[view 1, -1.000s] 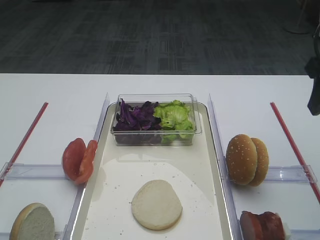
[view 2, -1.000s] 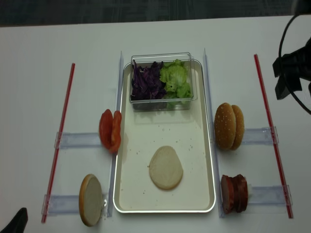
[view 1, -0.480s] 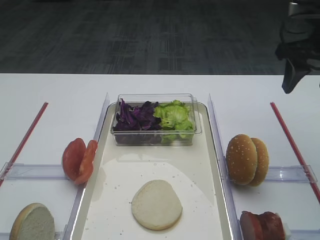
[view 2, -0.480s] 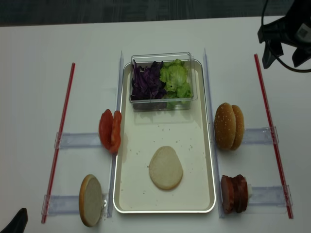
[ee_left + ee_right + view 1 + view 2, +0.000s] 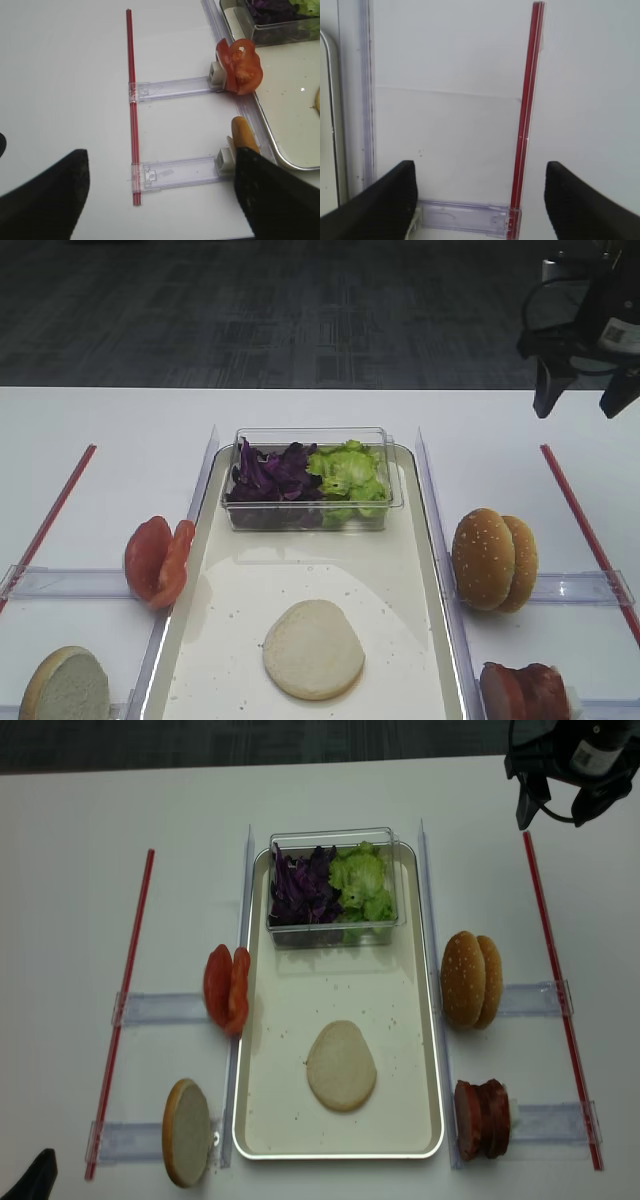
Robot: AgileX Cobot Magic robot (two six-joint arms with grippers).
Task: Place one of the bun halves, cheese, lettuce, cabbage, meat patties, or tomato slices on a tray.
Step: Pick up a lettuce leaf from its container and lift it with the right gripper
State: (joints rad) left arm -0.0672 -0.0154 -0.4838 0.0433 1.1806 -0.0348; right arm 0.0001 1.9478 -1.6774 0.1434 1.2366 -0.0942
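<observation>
Tabletop is white, with dark carpet behind it. Right tool hangs high at the upper right of the frame, its fingers spread wide and holding nothing. Left tool is also spread wide, low at the left. One pale bun half lies flat on the tray, well apart from both tools.

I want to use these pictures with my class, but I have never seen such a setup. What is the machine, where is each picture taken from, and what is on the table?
A two-armed robot works at a white table. Two cameras look down from above; one rides on each wrist. The right tool hangs open and empty at the far right. The left tool is open and empty too. A tray holds a pale bun half and a clear tub of purple cabbage and lettuce. Tomato slices, sesame buns and meat patties stand beside it.
</observation>
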